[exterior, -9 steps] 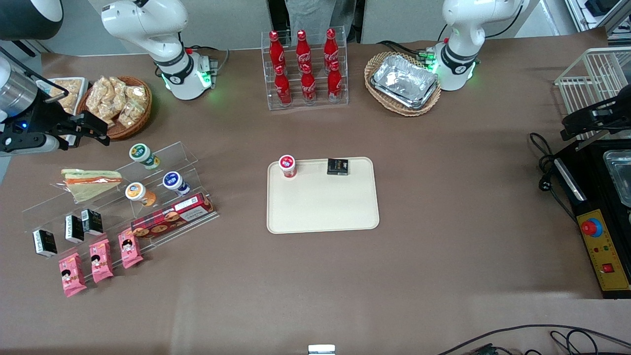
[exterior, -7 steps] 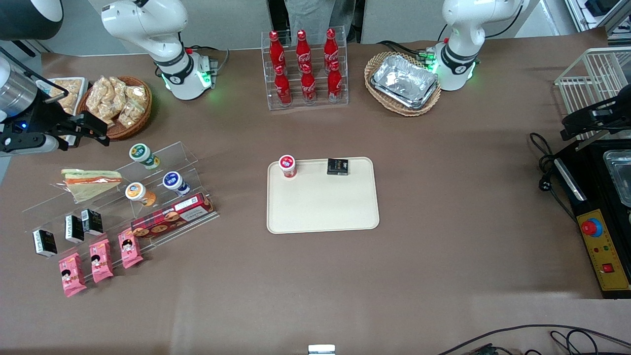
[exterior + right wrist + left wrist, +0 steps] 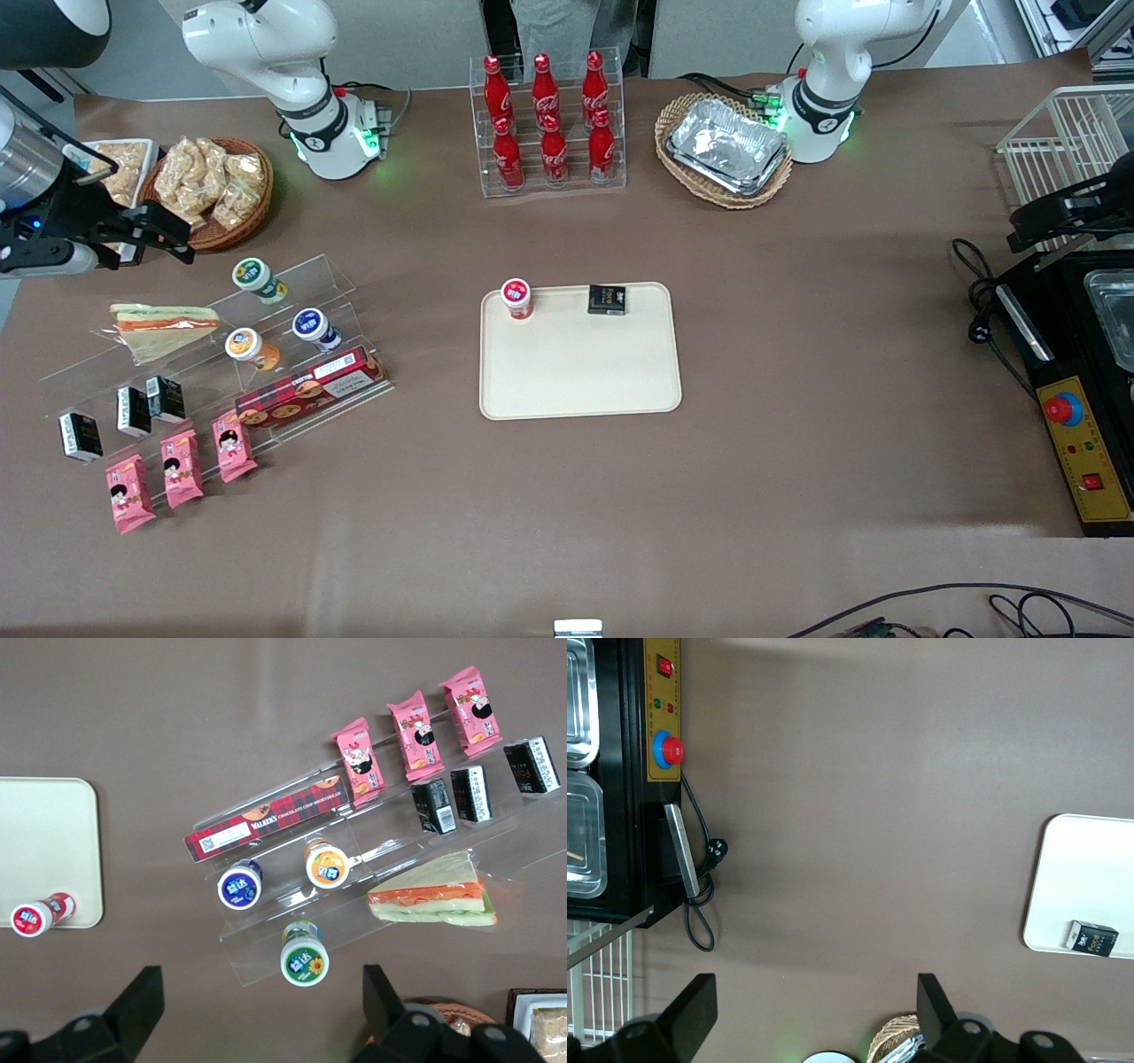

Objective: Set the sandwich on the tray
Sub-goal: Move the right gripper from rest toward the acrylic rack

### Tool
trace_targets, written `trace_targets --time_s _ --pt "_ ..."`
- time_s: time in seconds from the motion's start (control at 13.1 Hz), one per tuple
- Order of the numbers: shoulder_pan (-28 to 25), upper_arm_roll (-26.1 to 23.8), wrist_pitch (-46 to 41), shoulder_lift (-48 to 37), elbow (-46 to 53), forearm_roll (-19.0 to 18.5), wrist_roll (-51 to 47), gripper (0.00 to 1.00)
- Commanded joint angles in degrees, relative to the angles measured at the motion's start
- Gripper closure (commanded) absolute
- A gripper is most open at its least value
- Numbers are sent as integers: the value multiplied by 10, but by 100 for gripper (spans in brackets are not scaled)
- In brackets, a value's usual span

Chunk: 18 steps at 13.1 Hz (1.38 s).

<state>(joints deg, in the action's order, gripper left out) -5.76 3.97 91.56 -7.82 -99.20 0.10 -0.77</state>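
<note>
The sandwich (image 3: pixel 164 323), a wrapped triangular wedge with orange and green filling, lies on the top step of a clear acrylic shelf toward the working arm's end of the table; it also shows in the right wrist view (image 3: pixel 434 899). The cream tray (image 3: pixel 580 372) lies mid-table and holds a red-lidded cup (image 3: pixel 516 298) and a small black carton (image 3: pixel 607 299); its corner shows in the right wrist view (image 3: pixel 44 842). My right gripper (image 3: pixel 182 239) hovers open and empty above the table, farther from the front camera than the sandwich, its fingers spread wide (image 3: pixel 261 992).
The acrylic shelf (image 3: pixel 337 275) also carries three lidded cups, a red biscuit box (image 3: pixel 310 390), black cartons and pink snack packets (image 3: pixel 182 465). A wicker snack basket (image 3: pixel 213 182) stands beside my gripper. A cola rack (image 3: pixel 549 124) and a basket of foil trays (image 3: pixel 726 146) stand farther away.
My right gripper has hardly moved. Nothing else has moved.
</note>
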Motion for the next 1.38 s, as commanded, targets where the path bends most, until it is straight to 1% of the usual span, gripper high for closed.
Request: trace_targets --time_s 0.0,0.38,0.46,0.61,0.84,0.92,0.99,1.15,1.3 --pt "8 31 -10 51 51 18 10 0" --pt "12 44 -12 48 59 15 -2 0" --pt "11 48 -12 47 58 14 -34 0" --pt "11 57 -12 47 58 14 -149 0" --pt "11 58 -12 47 58 12 -234 0" --pt "13 62 -13 47 58 11 -251 0" --pt "18 78 -17 47 57 11 -265 0" --pt "28 94 -53 45 58 10 -273 0" --pt "35 104 -49 46 55 -1 -273 0"
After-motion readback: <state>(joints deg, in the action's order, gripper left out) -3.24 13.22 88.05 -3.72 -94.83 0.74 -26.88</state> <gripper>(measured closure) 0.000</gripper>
